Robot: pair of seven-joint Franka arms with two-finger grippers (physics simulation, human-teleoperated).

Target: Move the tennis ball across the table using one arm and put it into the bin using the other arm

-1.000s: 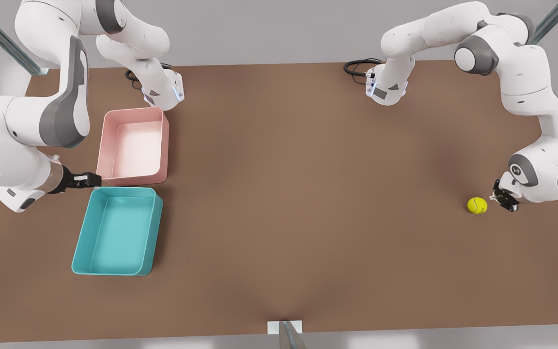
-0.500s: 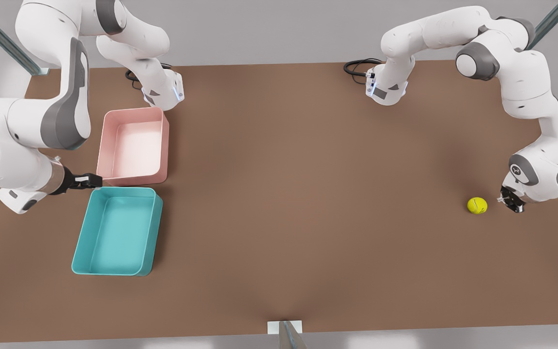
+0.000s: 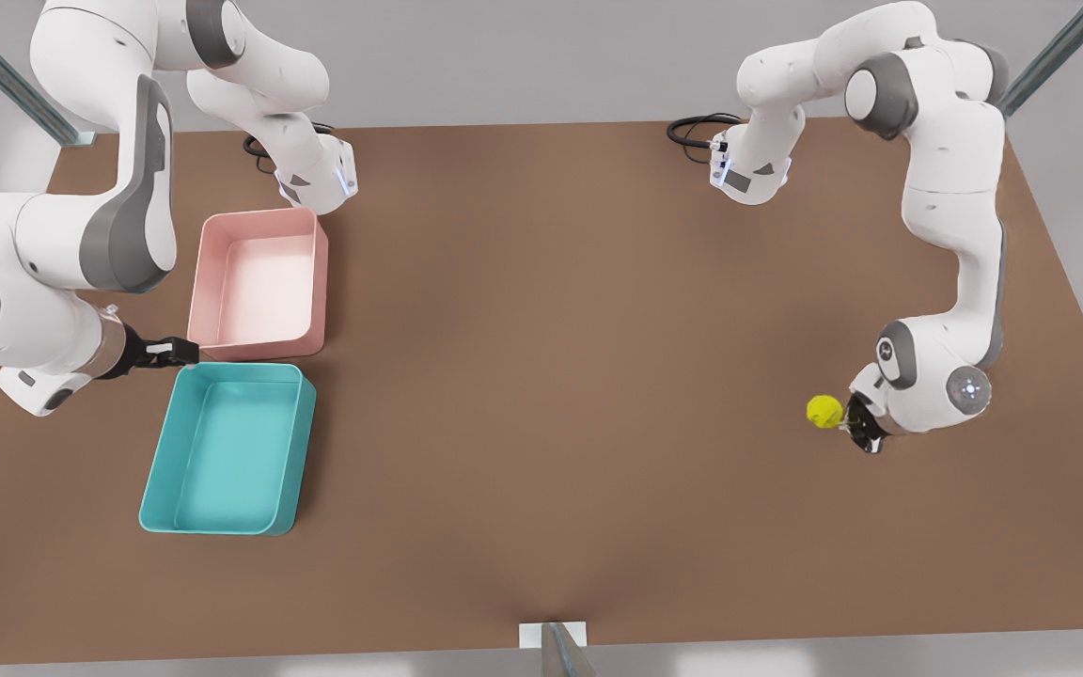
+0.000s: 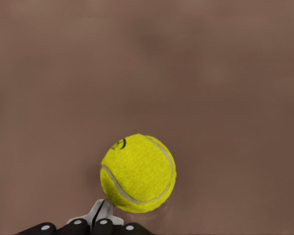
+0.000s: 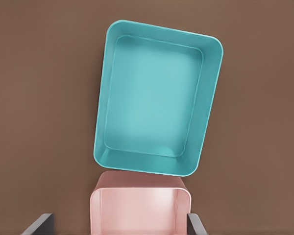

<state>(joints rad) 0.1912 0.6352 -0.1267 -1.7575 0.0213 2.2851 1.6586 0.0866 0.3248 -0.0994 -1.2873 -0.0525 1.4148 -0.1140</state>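
The yellow-green tennis ball point(image 3: 824, 411) lies on the brown table point(image 3: 560, 376) toward the front view's right. My left gripper point(image 3: 856, 429) sits low right behind it, shut, and its closed fingertips point(image 4: 100, 215) touch the ball point(image 4: 138, 173) without holding it. The teal bin point(image 3: 227, 448) stands at the front view's left with nothing in it. My right gripper point(image 3: 173, 352) waits just off the bin's far corner, between the two tubs. In the right wrist view its fingers point(image 5: 39, 224) stand wide apart, open, looking onto the bin point(image 5: 157, 117).
A pale pink tub point(image 3: 259, 282) stands right behind the teal bin, nearly touching it. Both arm bases point(image 3: 321, 179) point(image 3: 748, 169) and a black cable point(image 3: 692, 130) sit along the table's far edge. A bracket point(image 3: 556, 639) sticks up at the near edge.
The left arm has swung toward the front view's left, and the tennis ball has rolled that way ahead of its shut fingers. The right arm has barely moved.
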